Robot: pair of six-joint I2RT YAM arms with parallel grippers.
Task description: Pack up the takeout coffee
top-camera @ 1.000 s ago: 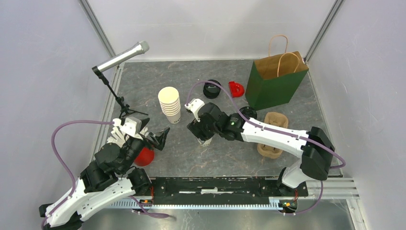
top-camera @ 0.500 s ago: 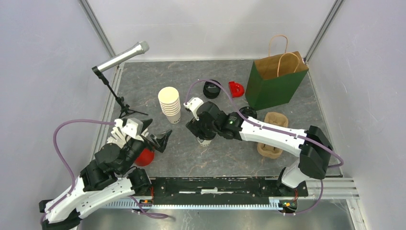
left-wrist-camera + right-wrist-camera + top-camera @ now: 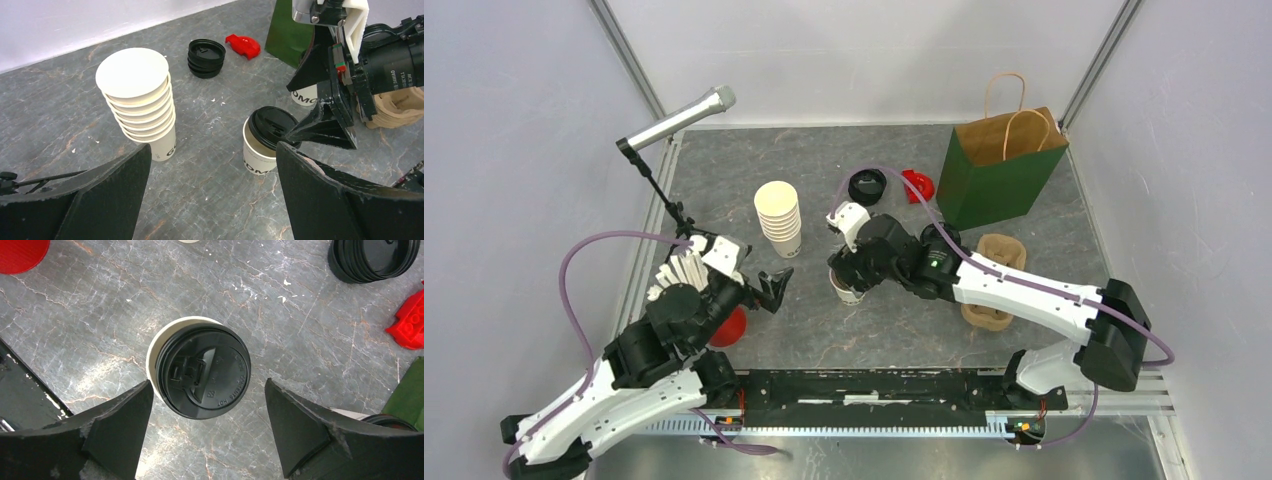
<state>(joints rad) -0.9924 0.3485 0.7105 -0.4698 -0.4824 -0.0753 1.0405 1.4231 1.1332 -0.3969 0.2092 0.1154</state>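
Looking down on a grey bench [image 3: 824, 340] with a green bag [image 3: 999, 175] parked upright at the far right, mouth up and handles clear, presumably for dropping things straight in. Just in front of it, a pulp carrier [image 3: 996, 250], partly hidden under the right arm. Probably waiting there as the seat for both coffees before bagging. Left of centre, a stack [image 3: 779, 222] of lidless cups, well apart from the action and likely no part of the job.

Now the coffees. First cup [image 3: 200, 371] standing mid-bench, right under the right tool [image 3: 849, 272], lid on but sitting off to one side, with a crescent of cream rim showing in the wrist view. Guessing not snapped down all the way. Tool spread wide, one finger either side of the cup with gaps both sides, gripping nothing. Lined up like that for either a press on the lid or a squeeze round the body. Second cup [image 3: 306, 95] lidded too, near the bag and carrier, mostly tucked behind the right arm.

Left tool [image 3: 762, 288] spread fully, empty, hanging just beside the red cup [image 3: 727, 327] at the left, pointed toward the coffee; seems parked clear of the work. Smallest bits at the back: a pile of spare lids [image 3: 865, 186] near a little red thing [image 3: 917, 184], no idea what. Neither coffee in the carrier or bag yet.
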